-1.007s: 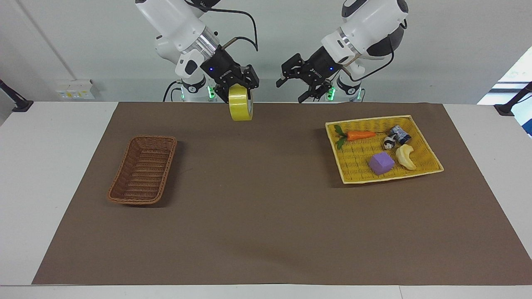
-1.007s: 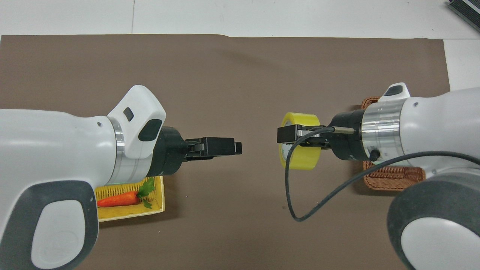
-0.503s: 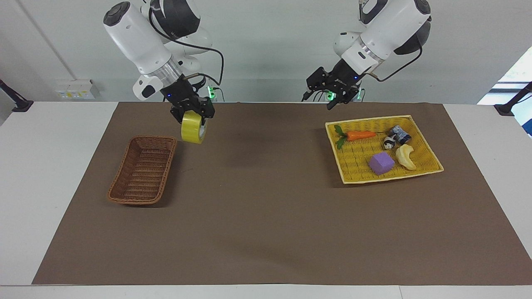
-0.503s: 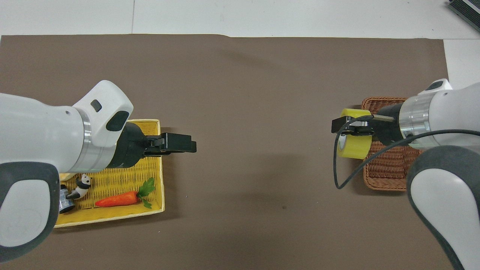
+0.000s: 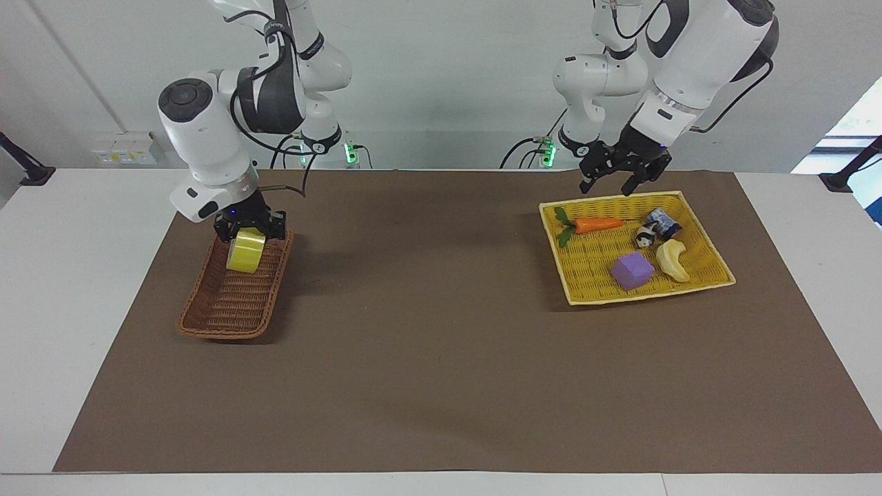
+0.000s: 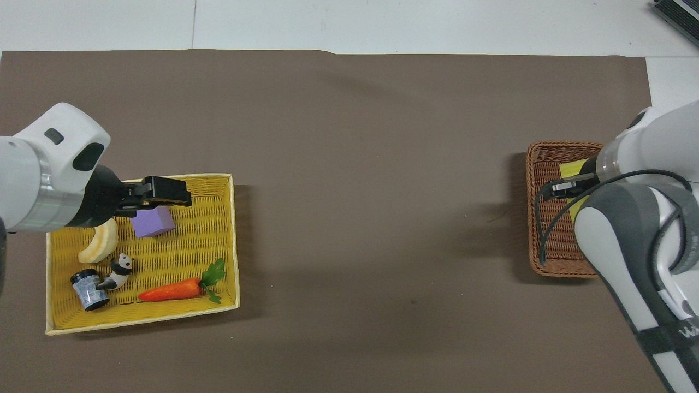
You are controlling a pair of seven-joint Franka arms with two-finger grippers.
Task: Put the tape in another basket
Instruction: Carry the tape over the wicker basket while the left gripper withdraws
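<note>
The right gripper point(image 5: 246, 233) is clamped on the tape point(image 5: 245, 253), holding it over the middle of the basket point(image 5: 227, 310). The tape is a wide roll of translucent yellow — its broad band faces outward and it hangs tilted under the fingers; from overhead only a yellow sliver point(image 6: 569, 169) shows past the arm. Whether the roll touches the wicker cannot be told. The basket is narrow, dark brown, woven, with sloping sides, at the right arm's end of the table. The left gripper point(image 5: 616, 183) hangs with its fingers spread — nothing between them — over the far end (away from the robots) of the yellow tray point(image 5: 716, 270), which holds a carrot point(image 5: 598, 224), a purple cube point(image 5: 632, 270) and other small items.
</note>
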